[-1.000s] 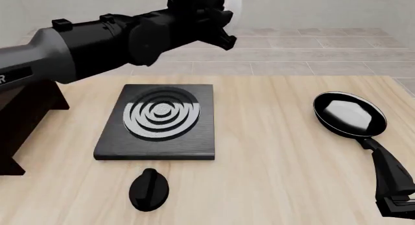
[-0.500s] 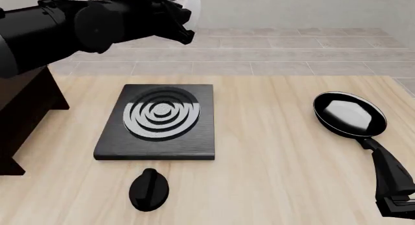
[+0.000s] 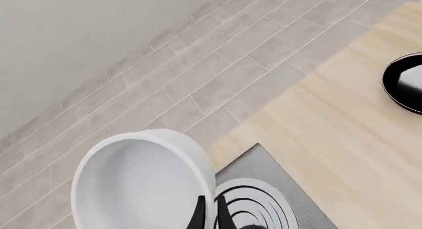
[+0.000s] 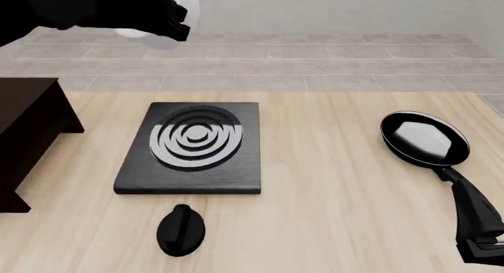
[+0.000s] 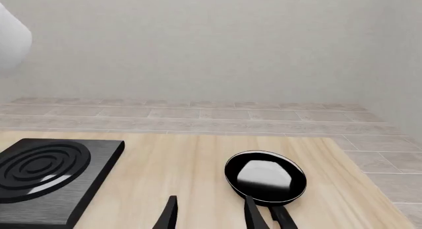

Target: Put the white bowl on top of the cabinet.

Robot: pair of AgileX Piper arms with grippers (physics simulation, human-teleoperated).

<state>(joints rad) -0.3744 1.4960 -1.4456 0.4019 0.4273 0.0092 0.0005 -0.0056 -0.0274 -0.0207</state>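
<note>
The white bowl [image 3: 135, 184] hangs high in the air, with my left gripper [image 3: 209, 218] shut on its wall, one finger inside and one outside. In the front view only a sliver of the bowl [image 4: 187, 5] shows behind the left gripper [image 4: 162, 16] at the top left, above the floor beyond the table. The dark cabinet [image 4: 23, 122] stands at the table's left edge, lower than the bowl and to its left. My right gripper [image 5: 207, 214] is open and holds nothing, low over the table near the frying pan's handle.
A black stove plate [image 4: 193, 146] with white rings lies mid-table, a black knob [image 4: 181, 229] in front of it. A black frying pan [image 4: 425, 138] sits at the right, its handle running to the right arm [image 4: 480, 226].
The left arm has swung left with the bowl, from above the stove's far edge to the top left corner, uncovering the cabinet. The right arm has not moved.
</note>
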